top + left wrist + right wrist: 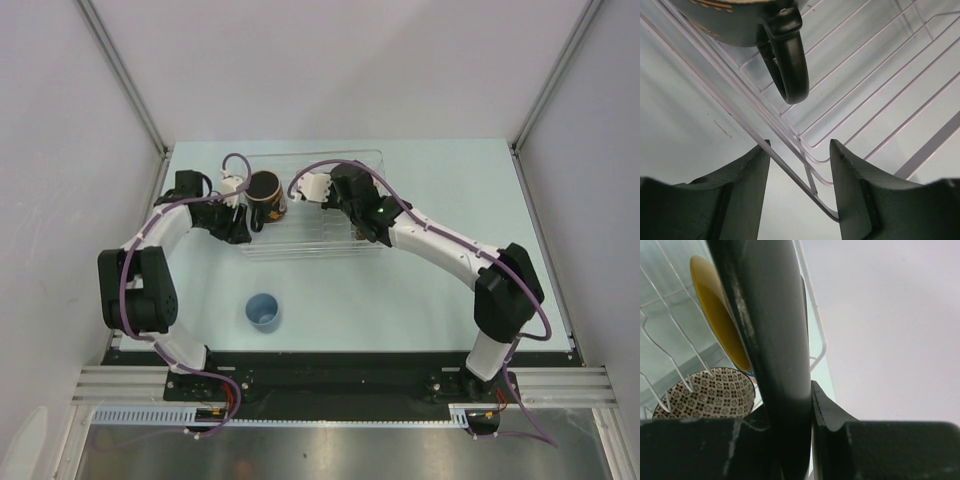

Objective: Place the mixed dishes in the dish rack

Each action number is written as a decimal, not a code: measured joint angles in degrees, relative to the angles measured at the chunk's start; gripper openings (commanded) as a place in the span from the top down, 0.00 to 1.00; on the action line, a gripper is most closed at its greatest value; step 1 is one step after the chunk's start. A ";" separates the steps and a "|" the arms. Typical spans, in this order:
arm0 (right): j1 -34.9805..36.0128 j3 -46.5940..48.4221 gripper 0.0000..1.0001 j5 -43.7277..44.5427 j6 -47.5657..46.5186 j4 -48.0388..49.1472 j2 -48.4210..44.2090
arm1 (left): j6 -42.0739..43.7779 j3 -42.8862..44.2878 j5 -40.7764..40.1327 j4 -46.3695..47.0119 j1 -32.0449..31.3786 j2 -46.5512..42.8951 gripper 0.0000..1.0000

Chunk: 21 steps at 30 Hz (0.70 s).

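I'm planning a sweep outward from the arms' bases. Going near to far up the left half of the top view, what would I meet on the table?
First the small light-blue cup → near wall of the clear dish rack → dark mug inside the rack.

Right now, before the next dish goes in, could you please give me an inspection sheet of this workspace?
Surface: light blue table, no spills seen.
Job's things: dark mug, yellow plate and beige bowl in the clear dish rack; light-blue cup on the table.
Clutter: nothing seen.
Grippers: left gripper open astride the rack's rim; right gripper shut on the black plate.
Cables: purple cables along both arms, looping over the rack.
Surroundings: plain pale walls.
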 measured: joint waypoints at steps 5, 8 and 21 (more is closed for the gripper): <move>-0.76 1.53 1.00 -1.16 0.13 1.44 3.37 | -0.15 2.36 -0.02 -1.38 0.00 2.58 0.45; -1.27 3.45 1.00 -2.03 0.20 1.86 5.27 | -0.11 3.52 -0.07 -2.01 0.00 3.72 0.45; -1.77 6.58 1.00 -4.02 -1.11 3.26 7.43 | -0.11 4.50 0.81 -2.84 0.28 5.01 0.45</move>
